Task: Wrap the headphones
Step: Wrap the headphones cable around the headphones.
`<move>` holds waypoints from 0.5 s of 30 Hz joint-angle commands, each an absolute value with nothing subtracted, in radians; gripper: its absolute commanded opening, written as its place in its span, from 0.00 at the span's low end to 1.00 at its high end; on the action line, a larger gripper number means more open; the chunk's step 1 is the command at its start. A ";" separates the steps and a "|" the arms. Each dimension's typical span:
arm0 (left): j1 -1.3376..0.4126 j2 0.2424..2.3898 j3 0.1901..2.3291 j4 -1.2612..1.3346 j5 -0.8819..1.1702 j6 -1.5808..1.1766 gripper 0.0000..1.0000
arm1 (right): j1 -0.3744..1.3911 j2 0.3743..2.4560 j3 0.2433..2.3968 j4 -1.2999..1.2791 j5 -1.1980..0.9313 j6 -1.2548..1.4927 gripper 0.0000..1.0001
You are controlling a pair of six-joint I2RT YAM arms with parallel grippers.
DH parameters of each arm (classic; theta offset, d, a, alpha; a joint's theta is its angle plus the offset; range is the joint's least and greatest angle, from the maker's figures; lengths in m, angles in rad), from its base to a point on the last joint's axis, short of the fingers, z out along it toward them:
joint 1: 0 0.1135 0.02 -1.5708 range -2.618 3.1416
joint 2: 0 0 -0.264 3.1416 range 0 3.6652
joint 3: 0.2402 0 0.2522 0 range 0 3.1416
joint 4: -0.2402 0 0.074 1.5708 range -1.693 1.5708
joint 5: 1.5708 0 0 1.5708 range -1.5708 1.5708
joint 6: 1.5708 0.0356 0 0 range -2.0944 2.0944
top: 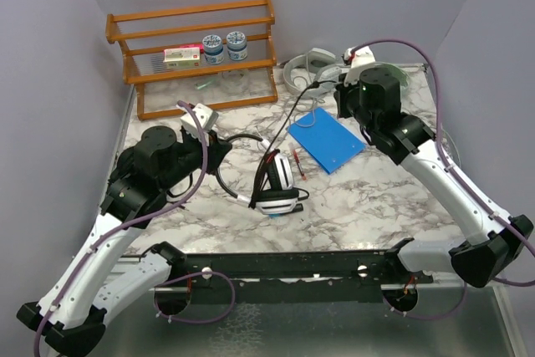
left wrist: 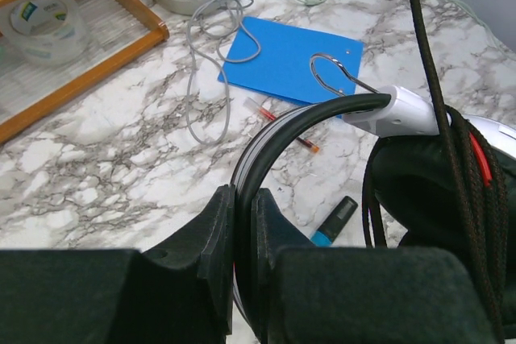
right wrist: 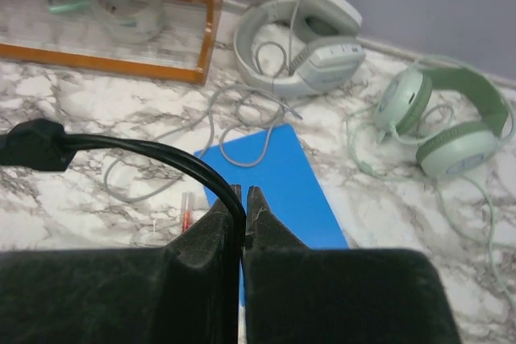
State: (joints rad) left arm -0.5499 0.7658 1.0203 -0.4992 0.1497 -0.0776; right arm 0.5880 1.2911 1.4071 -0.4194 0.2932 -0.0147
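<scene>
Headphones (top: 277,183), white-and-black pair: held up above the middle of the marble table (top: 376,198), between the two arms. Wrap judged only part done.

Left gripper (left wrist: 242,203): fingers pressed together on the black headband (left wrist: 282,130), short of the white slider (left wrist: 395,110). The grip is across a thin curved band. Risk: the band pivots or slides in the pinch if it is pulled sideways.

Ear cup (left wrist: 451,175), just past the slider: dark cord lies in loops against it. Cannot tell how snug they are. Risk: any slack lets the loops spill off.

Cable (right wrist: 153,153): rises from the cup and runs away to the right gripper (right wrist: 243,203), whose fingers are pinched on it. A black block (right wrist: 32,144) sits on the cord to one side of the fingers. In the top view the run looks nearly straight. Risk: more pull drags the set out of the left pinch, or the cord slips through the right fingers.

Near that run, on the table: marker (left wrist: 334,221), red pen (left wrist: 284,126), blue card (top: 328,141). Risk: a low sweep of cord drags them.

Farther: loose grey cord (left wrist: 193,78) lying over the card edge, near the grey-white pair (right wrist: 306,50), with a pale green pair (right wrist: 443,122) beside that. Risk: a wide winding arc snags these cords. Wooden rack (top: 191,14) at the back, well apart.
</scene>
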 commanded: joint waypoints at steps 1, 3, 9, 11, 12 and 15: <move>-0.548 0.759 1.090 -0.484 0.198 -0.216 0.00 | 0.505 1.237 1.292 -0.304 0.295 0.133 0.01; -0.548 0.767 1.101 -0.485 0.195 -0.249 0.00 | 0.471 1.237 1.250 -0.292 0.262 0.168 0.01; -0.549 0.847 1.178 -0.511 0.181 -0.448 0.00 | 0.457 1.231 1.087 -0.207 0.070 0.227 0.01; -0.548 0.900 1.247 -0.554 0.204 -0.518 0.00 | 0.458 1.197 0.991 -0.131 -0.023 0.247 0.01; -0.548 0.927 1.276 -0.568 0.219 -0.547 0.00 | 0.458 1.177 0.946 -0.098 -0.059 0.261 0.01; -0.548 0.988 1.339 -0.580 0.229 -0.631 0.00 | 0.457 1.125 0.829 -0.023 -0.153 0.304 0.01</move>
